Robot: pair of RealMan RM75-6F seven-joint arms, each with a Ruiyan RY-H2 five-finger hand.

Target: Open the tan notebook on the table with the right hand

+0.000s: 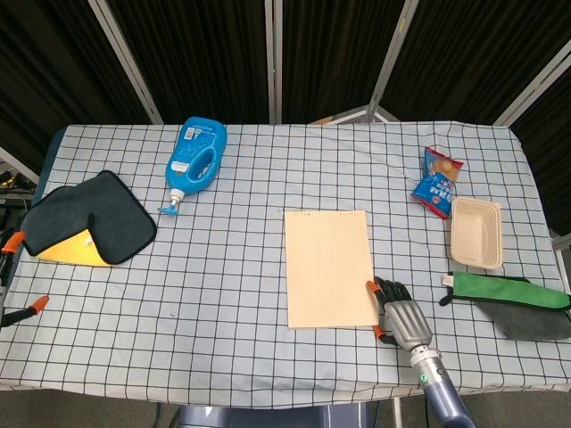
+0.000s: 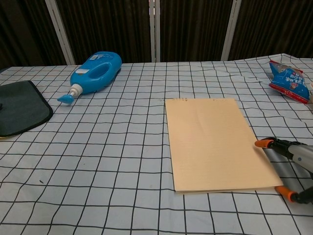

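The tan notebook point(image 1: 328, 268) lies shut and flat on the checked worktop point(image 1: 223, 267), a little right of centre and nearer the near edge than the far one, its long sides running near to far. The right hand point(image 1: 399, 314) is set against the near right corner of it, fingers spread and nothing gripped — an orange fingertip point(image 2: 264, 143) is placed just at the right edge, as seen in the chest view, and another lies by the near corner. This placement is judged to suit the task: the free edge of the cover is presumably on the right, so the fingers are brought there to catch and lift it. No cover is seen raised yet.

The left hand point(image 1: 9, 278) is kept at the far left margin of the head view, well apart from the notebook; its orange tips are shown wide apart, so it is open.

Other things are left clear of the work — a blue bottle point(image 1: 196, 156) lying on its side at the far left, a dark cloth point(image 1: 89, 217) over something yellow, a snack packet point(image 1: 438, 182), a beige tray point(image 1: 475, 233), and a green-edged mitt point(image 1: 513, 300) at the right.
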